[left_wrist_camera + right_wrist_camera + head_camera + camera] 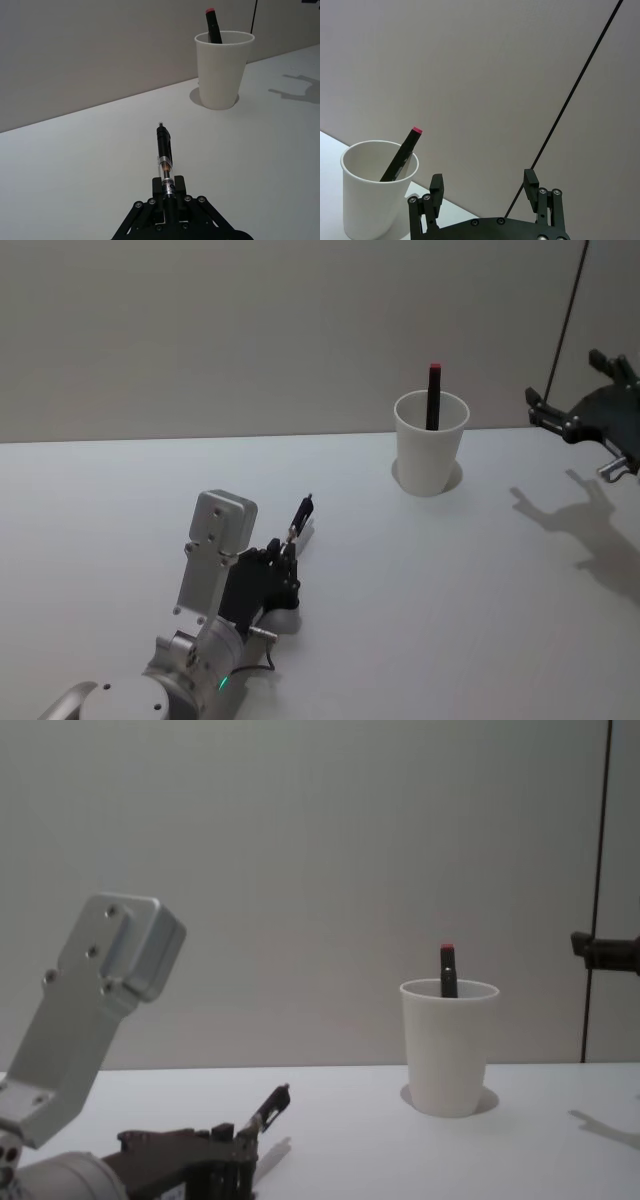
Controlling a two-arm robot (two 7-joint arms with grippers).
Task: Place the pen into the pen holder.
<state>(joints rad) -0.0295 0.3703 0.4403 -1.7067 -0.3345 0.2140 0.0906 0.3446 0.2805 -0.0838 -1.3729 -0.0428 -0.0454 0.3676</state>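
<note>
While low over the table (450, 590) at the near left, pinched shut on one end of the pen (164, 150): left gripper (169, 197). Long axis of the pen in line with the fingers, free end tilted upward and aimed far and to the right. Probably lifted clear of the surface, though hard to say for sure from these angles.

Farther right and farther back, well apart from the pen's free end: white paper cup (430, 445), upright, mouth open, with a dark marker (434, 395) inside, red cap sticking up past the rim.

At the far right, raised above the table: right gripper (483, 182), fingers spread wide, holding nothing, apparently idle. Closer to the cup, yet empty, so a job for the left gripper.

Calls for carrying the pen right and away until above the rim, then tipping it toward vertical so the long axis can drop into the mouth beside the marker. Risk, as a judgement: clipping the rim or the marker and toppling the light cup.
</note>
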